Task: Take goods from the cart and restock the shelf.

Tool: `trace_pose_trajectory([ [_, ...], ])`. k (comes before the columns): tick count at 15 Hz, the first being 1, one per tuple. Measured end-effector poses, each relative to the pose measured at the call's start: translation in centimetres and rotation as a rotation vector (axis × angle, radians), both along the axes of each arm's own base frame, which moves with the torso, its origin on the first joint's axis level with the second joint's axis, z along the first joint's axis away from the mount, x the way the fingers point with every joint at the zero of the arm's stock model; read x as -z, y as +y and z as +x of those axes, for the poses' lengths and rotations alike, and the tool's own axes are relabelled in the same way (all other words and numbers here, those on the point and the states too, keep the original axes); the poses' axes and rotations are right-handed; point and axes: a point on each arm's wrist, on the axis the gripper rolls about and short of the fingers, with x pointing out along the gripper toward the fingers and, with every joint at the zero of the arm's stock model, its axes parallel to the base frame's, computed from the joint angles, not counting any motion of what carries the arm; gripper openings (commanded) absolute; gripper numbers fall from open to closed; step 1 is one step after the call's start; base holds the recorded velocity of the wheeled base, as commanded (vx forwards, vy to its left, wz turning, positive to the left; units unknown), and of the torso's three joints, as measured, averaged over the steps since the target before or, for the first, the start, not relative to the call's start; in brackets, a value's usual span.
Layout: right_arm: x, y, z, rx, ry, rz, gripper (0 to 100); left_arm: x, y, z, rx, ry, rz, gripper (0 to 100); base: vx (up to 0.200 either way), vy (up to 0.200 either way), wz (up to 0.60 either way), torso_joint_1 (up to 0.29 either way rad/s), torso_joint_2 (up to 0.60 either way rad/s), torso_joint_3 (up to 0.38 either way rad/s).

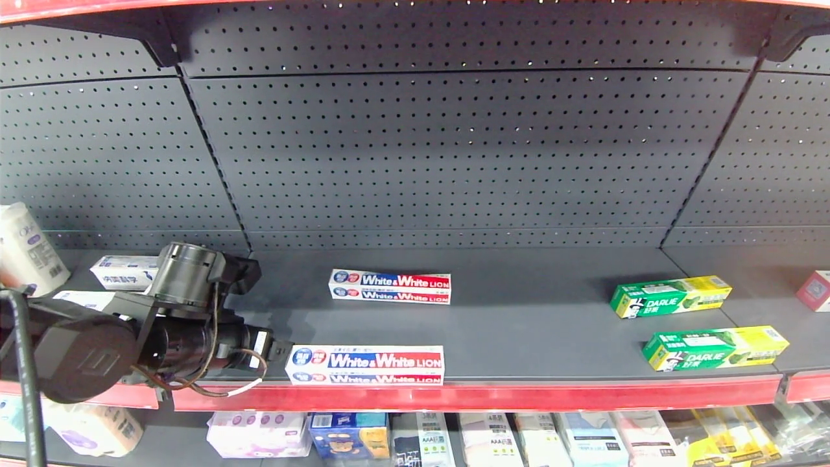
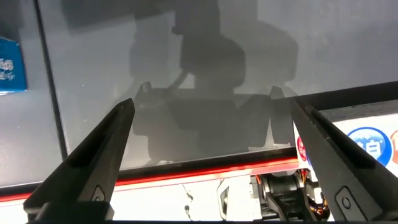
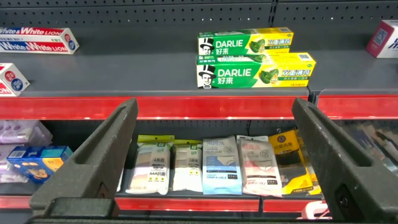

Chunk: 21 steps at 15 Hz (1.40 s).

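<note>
Fingers [image 2: 93, 168] of left gripper [image 2: 209, 106] spread, empty; front white toothpaste box [image 1: 365, 364] at its 3 o'clock. Right gripper [image 3: 214, 104] fingers spread, empty.

This is a shop, seen at a stretch of retail display shelving. The dark grey shelf [image 1: 519, 324] is backed by perforated metal panels [image 1: 454, 149] set between dark uprights [image 1: 214, 155], and its front edge carries a red strip [image 1: 519, 394] like a price rail. Packaged goods lie face-out in matching pairs: red, white and blue toothpaste boxes [image 1: 390, 286] in the middle, green and yellow toothpaste boxes [image 1: 670, 296] to the right. On the lower shelf [image 3: 186, 204], sealed packets [image 3: 221, 165] stand side by side in a tidy row, with more boxed goods beside them.
</note>
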Motion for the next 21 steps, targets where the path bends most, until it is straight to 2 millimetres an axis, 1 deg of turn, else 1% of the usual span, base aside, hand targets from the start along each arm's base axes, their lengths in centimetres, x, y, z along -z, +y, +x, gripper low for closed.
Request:
trace_pose_trajectory([
  [17, 0.0, 0.0, 0.0, 0.0, 0.0, 0.0, 100, -0.02, -0.85, 0.16, 0.028, -0.022, -0.006, 100, 0.0, 0.0, 0.0, 0.0, 0.0, 0.0],
  [21, 0.0, 0.0, 0.0, 0.0, 0.0, -0.001, 100, -0.16, -0.7, 0.0, 0.025, -0.025, -0.005, 100, 0.0, 0.0, 0.0, 0.0, 0.0, 0.0],
])
